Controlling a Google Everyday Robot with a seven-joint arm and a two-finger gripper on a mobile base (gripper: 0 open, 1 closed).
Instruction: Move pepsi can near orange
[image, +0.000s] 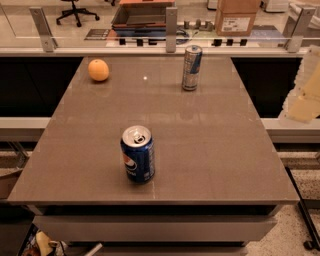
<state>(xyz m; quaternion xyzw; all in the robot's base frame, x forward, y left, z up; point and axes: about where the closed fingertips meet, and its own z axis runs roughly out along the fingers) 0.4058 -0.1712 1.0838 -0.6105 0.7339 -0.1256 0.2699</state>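
Observation:
The pepsi can (137, 154) stands upright on the grey table (210, 150), near the front and a little left of centre; it is dark blue with the round logo and a silver top. The orange (98, 70) sits at the table's far left corner. My gripper (303, 106) is a pale cream shape at the right edge of the view, off the table's right side and raised, far from both the can and the orange. It holds nothing that I can see.
A taller, slim silver-and-blue can (191, 68) stands upright at the far side of the table, right of centre. A glass rail with metal posts (171, 30) runs behind the table. A cardboard box (236, 17) stands beyond it.

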